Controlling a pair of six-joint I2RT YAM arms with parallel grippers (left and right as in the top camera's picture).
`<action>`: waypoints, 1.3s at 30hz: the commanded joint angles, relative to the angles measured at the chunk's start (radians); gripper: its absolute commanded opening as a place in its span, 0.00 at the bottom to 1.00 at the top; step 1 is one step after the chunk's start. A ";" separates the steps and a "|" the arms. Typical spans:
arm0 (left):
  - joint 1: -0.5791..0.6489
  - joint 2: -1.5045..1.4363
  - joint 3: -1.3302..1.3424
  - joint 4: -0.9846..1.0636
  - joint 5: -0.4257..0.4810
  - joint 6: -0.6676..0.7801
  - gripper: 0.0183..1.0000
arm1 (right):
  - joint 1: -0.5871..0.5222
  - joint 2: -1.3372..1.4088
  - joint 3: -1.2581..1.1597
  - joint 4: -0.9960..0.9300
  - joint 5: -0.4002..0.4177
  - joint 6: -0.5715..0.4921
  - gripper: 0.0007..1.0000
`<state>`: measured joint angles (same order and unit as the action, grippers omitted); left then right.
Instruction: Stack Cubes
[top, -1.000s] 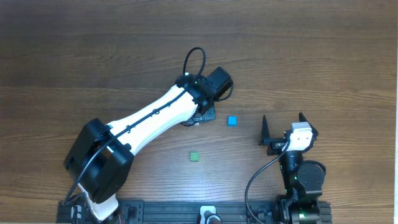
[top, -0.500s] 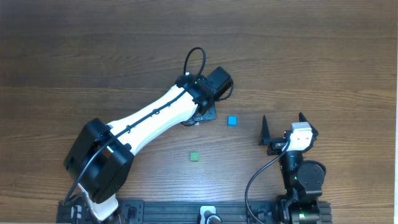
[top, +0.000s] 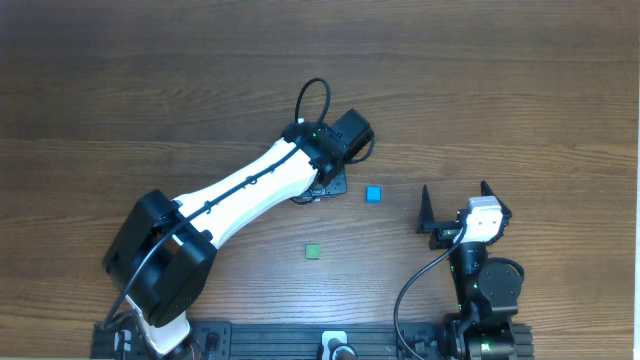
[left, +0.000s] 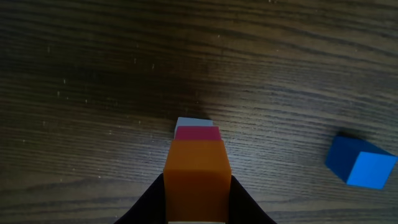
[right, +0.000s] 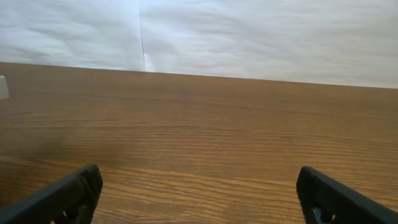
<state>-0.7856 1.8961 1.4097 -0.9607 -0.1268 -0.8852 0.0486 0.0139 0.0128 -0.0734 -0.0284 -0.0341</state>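
My left gripper (left: 197, 193) is shut on an orange cube (left: 197, 167), which sits on top of a red cube (left: 196, 132). Under the red cube the edge of a pale grey cube (left: 189, 122) shows. In the top view the left gripper (top: 318, 187) is near the table's middle, and its wrist hides the stack. A blue cube (top: 373, 194) (left: 362, 163) lies on the wood just right of it. A green cube (top: 313, 252) lies nearer the front. My right gripper (top: 452, 210) (right: 199, 186) rests open and empty at the right, well above the table.
The wooden table (top: 500, 90) is bare at the back and on both sides. The left arm's white link (top: 240, 195) runs diagonally from its base at the front left. A pale wall (right: 249, 37) stands behind the table's far edge.
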 joint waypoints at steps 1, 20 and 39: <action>0.005 0.000 -0.017 0.003 0.014 0.010 0.08 | 0.005 -0.008 -0.008 0.002 -0.007 -0.005 0.99; 0.005 0.000 -0.017 0.003 0.025 0.010 0.33 | 0.005 -0.008 -0.008 0.002 -0.007 -0.005 0.99; 0.053 -0.061 -0.017 0.083 -0.024 0.010 1.00 | 0.005 -0.008 -0.008 0.002 -0.007 -0.005 0.99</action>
<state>-0.7784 1.8946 1.4021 -0.9089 -0.1066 -0.8791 0.0483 0.0139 0.0128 -0.0734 -0.0284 -0.0341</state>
